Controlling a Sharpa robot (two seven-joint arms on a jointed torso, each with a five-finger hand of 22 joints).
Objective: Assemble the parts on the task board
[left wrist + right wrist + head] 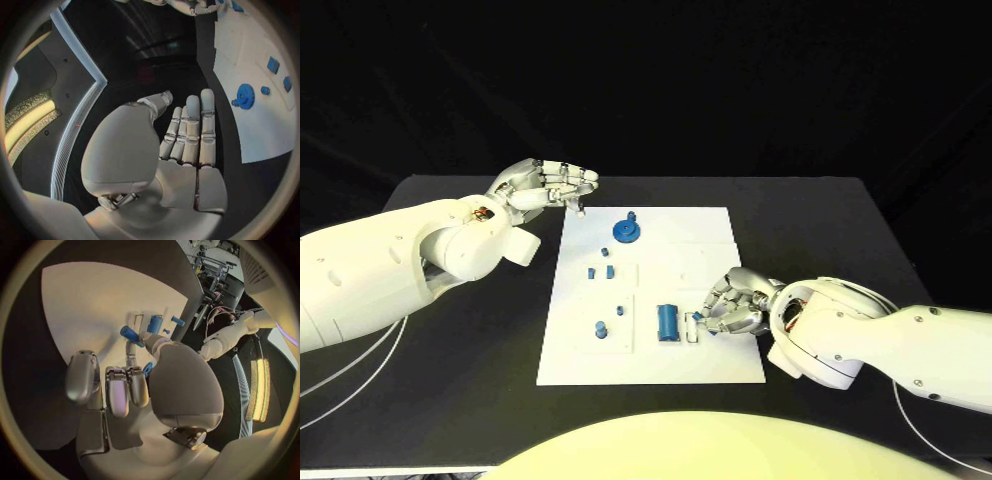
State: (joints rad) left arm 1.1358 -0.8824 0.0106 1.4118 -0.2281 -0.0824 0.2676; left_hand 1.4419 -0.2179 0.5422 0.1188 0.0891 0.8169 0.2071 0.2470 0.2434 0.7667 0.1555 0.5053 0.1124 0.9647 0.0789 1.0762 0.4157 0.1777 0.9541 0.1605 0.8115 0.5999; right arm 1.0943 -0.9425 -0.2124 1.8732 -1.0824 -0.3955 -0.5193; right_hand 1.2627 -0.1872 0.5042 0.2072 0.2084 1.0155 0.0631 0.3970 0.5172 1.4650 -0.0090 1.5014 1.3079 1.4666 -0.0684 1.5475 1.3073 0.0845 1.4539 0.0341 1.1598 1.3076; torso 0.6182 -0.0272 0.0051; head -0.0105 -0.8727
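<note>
left robot hand [187,145] fingers apart, empty | right robot hand [740,305] pinches blue part [148,369]

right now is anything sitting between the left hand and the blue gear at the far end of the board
Nothing visible does. The left hand hangs over the black table just off the task board's far left corner, holding nothing. The blue gear stands beside it on bare white board, with no part between them.
</note>
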